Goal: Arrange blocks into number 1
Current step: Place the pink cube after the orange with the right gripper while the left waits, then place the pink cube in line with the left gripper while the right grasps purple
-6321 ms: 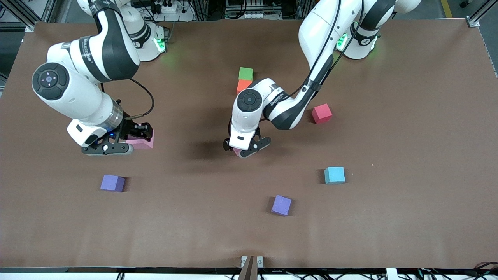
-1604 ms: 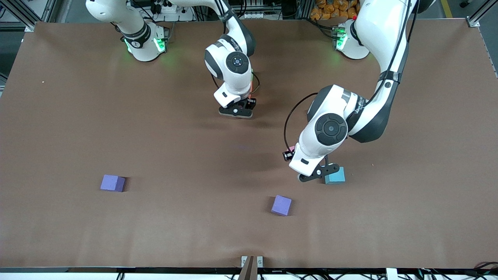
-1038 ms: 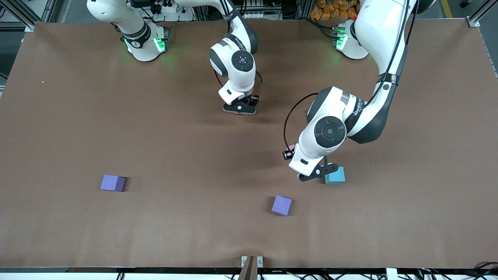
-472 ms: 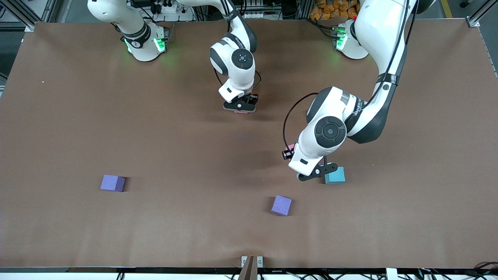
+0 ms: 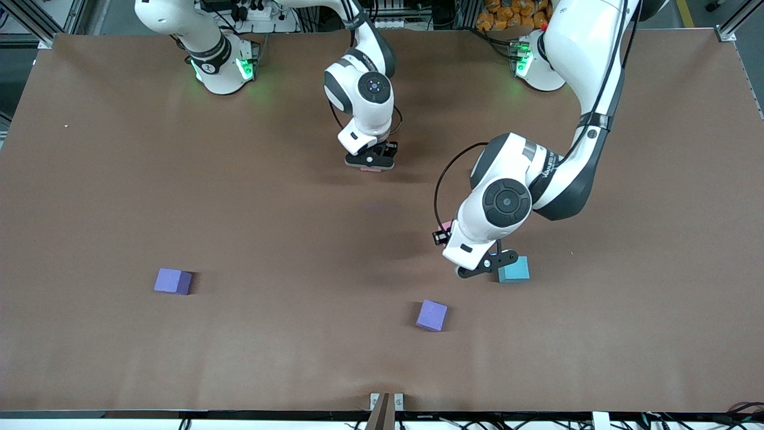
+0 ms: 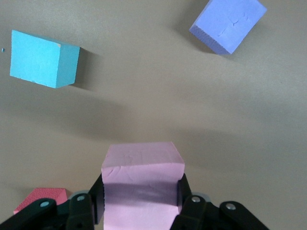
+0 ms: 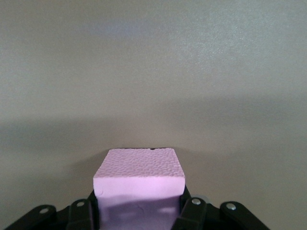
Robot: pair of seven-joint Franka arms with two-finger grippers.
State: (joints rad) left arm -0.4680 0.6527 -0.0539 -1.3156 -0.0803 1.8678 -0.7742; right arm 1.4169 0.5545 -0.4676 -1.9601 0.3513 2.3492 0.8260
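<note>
While both arms reach out over the brown table (image 5: pixel 119 179), each one holds a pink block.

The left gripper (image 6: pixel 140 203) is up in the air near the left arm's end of the table. Its two fingers (image 6: pixel 96 201) squeeze a pink block (image 6: pixel 142 184) from both sides. Under it, on the table, sit a cyan cube (image 6: pixel 44 58), a purple block (image 6: pixel 228 24) and a bit of a red cube (image 6: pixel 41 197). From the front, this gripper (image 5: pixel 480 267) is just beside the cyan cube (image 5: pixel 514 269), and the purple block (image 5: pixel 431 315) lies nearer to the camera.

The right gripper (image 7: pixel 139 207) is low over the middle of the table. It is closed on the other pink block (image 7: pixel 139 179). From the front, only a thin pink edge (image 5: pixel 371 169) peeks out under that gripper (image 5: pixel 371 161).

Another purple block (image 5: pixel 173 280) sits alone toward the right arm's end of the table.
</note>
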